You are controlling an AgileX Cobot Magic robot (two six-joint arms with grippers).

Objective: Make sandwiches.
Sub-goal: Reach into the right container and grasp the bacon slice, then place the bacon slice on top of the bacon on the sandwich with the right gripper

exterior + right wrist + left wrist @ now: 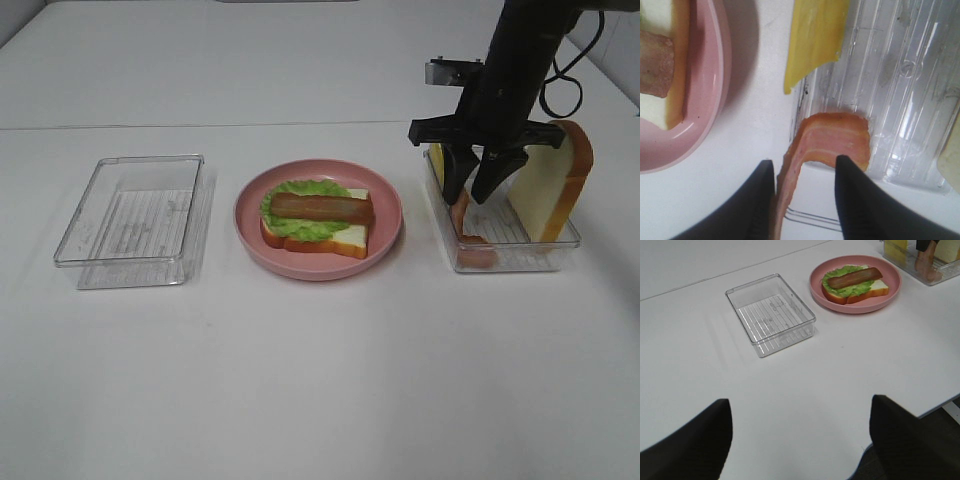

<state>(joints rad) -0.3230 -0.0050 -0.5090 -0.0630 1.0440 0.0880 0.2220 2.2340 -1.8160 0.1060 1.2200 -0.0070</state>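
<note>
R pincer [805, 165] astride bacon strip [832, 137]

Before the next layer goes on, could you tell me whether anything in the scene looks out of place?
Only in the right tray: the bacon strip is bent, one end flat, the rest rising between the right gripper's open fingers, and the bread slice stands on edge above the rim.

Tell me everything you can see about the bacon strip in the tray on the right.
The bacon strip is a bendy-looking toy, pinkish orange with paler streaks. It stands tilted and curved in the clear tray, lower end on the ribbed floor near a front corner, close to the yellow cheese. The right pincer straddles its upper part, fingers apart, not yet clamped.
</note>
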